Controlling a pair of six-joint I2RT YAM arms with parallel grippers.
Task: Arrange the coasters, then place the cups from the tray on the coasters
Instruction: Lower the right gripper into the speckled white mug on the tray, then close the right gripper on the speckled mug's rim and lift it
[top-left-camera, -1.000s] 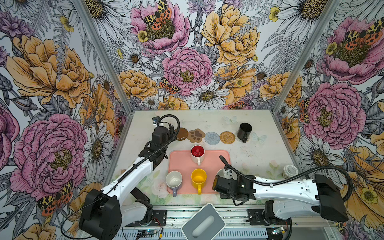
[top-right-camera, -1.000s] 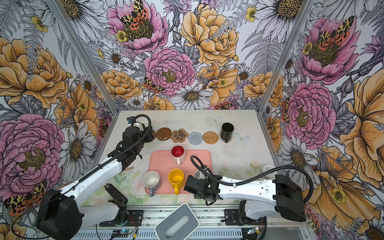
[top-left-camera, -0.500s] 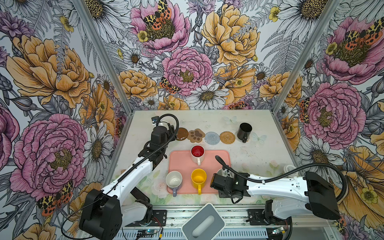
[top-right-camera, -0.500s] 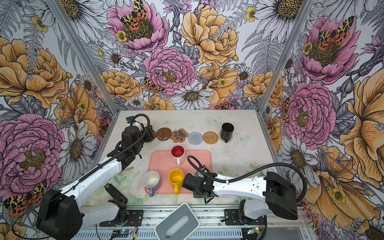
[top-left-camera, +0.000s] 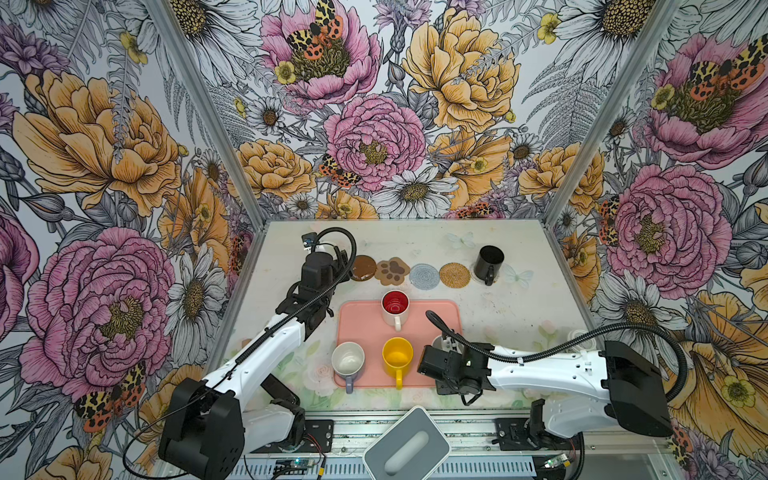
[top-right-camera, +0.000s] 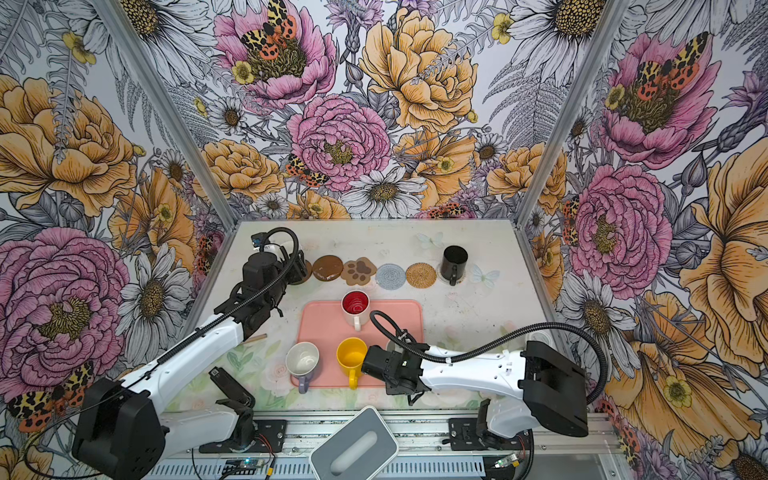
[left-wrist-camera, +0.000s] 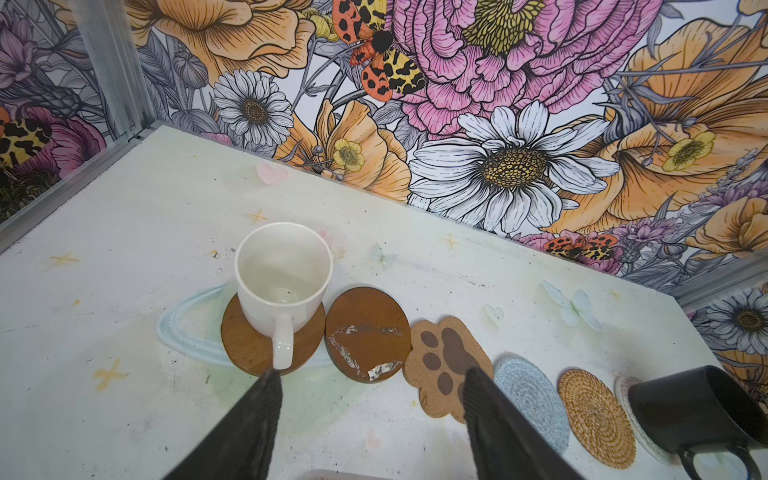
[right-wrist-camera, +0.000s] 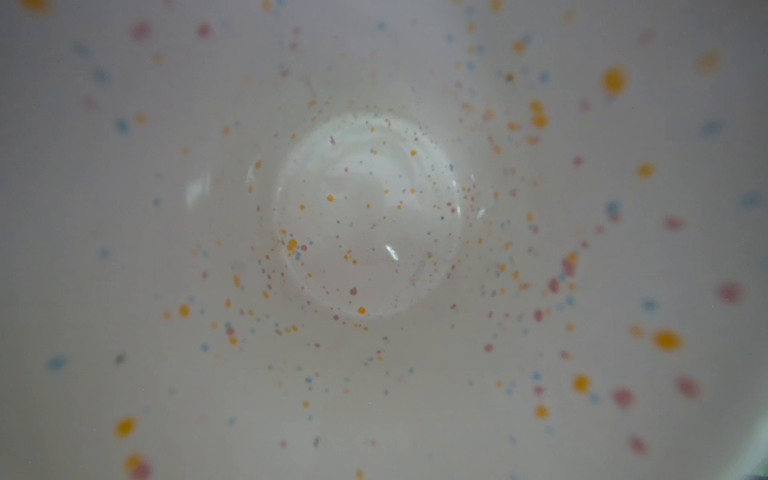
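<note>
Floral-papered walls enclose a pale desk (top-left-camera: 519, 316).

**Coasters.** A row runs along the far edge:
- first glossy brown disc (left-wrist-camera: 245, 345)
- second glossy brown disc (left-wrist-camera: 368, 332)
- tan paw-print mat (top-left-camera: 392, 271)
- grey-blue woven round (top-left-camera: 424, 276)
- tan woven round (top-left-camera: 454, 274)
- pale translucent woven round (left-wrist-camera: 623, 390)

**Cups placed.** The plain white mug (left-wrist-camera: 282, 282) sits on the first disc and the black mug (top-left-camera: 489, 262) on the pale round.

**Cups on the tray.** The salmon-pink tray (top-left-camera: 361, 328) by the front edge carries three:
- red-lined white mug (top-left-camera: 395, 305)
- yellow mug (top-left-camera: 397, 357)
- lavender mug (top-left-camera: 348, 360)

**Grippers.**
- The left gripper (left-wrist-camera: 372, 374) is spread wide and empty, just short of the white mug's handle.
- The right gripper (top-left-camera: 436, 359) hangs over the speckled white mug (right-wrist-camera: 365, 208) at the tray's right edge.

**Views.**
- Only the left wrist view shows the white mug whole; in both top views the left arm hides most of it.
- The right wrist view shows only speckled interior, so its grip cannot be determined.

**Judgement.** The coasters are arranged and cup transfer is in hand. The next move needs a secure hold, a lift clear of the yellow mug and a free coaster.
</note>
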